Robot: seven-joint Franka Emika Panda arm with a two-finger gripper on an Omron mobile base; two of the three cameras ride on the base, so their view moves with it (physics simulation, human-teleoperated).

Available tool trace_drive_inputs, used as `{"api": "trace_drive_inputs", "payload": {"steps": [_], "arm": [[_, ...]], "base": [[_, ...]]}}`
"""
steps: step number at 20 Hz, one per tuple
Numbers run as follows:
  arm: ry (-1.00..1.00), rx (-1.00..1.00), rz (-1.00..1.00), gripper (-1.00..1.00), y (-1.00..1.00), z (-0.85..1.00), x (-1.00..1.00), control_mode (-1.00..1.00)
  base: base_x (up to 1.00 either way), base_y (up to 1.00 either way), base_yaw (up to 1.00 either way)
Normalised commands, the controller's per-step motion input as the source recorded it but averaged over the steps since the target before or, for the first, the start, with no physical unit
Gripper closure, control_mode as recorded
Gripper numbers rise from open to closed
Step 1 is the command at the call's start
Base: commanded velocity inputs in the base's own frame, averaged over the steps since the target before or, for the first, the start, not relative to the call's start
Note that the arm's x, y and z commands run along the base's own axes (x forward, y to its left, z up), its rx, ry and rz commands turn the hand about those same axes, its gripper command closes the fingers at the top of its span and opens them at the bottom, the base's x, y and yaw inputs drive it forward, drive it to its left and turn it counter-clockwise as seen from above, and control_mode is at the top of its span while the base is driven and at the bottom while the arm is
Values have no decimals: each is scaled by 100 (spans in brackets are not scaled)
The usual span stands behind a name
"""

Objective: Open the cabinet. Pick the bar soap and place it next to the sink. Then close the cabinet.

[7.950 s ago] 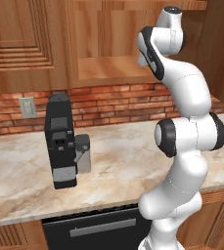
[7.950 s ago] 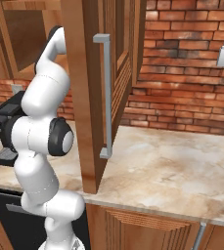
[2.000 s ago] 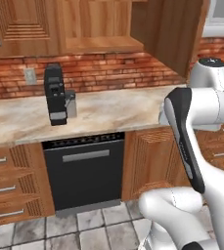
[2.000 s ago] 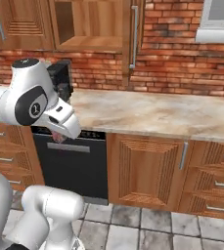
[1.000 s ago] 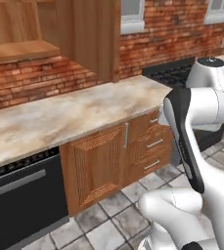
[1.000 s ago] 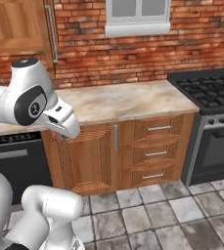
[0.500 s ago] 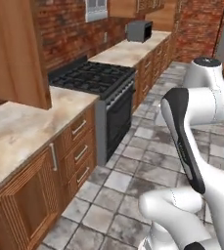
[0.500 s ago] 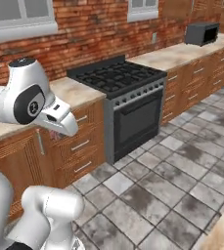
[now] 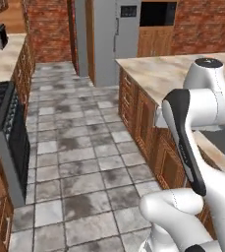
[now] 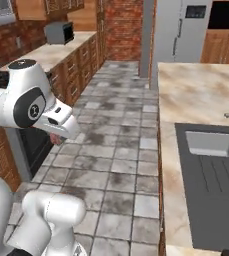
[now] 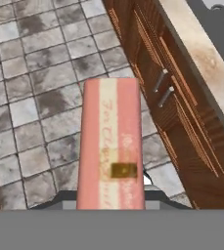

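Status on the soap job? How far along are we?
Picked: the bar soap sits in the gripper over the tiled floor, so it is out of the cabinet. In hand: carrying it, with the sink in the island counter close by. Left: set the soap beside the sink, then go back and close the cabinet.

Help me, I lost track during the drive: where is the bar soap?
In the hand view the bar soap stands held in the gripper, above the tiled floor, left of the wooden island cabinets.
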Motion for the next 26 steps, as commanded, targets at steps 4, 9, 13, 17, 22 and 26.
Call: {"api": "trace_drive_inputs", "payload": {"steps": [4,9,13,17,22,26], "arm": [[0,0,0,100,0,0,0,100],[0,0,0,100,0,0,0,100],[0,0,0,100,0,0,0,100],[0,0,0,100,0,0,0,100],[0,0,0,100,0,0,0,100],[0,0,0,100,0,0,0,100]], "base": [[30,48,-100],[67,82,-95],[74,90,-93],[96,100,-68],[75,100,-17],[34,100,-10]]}}
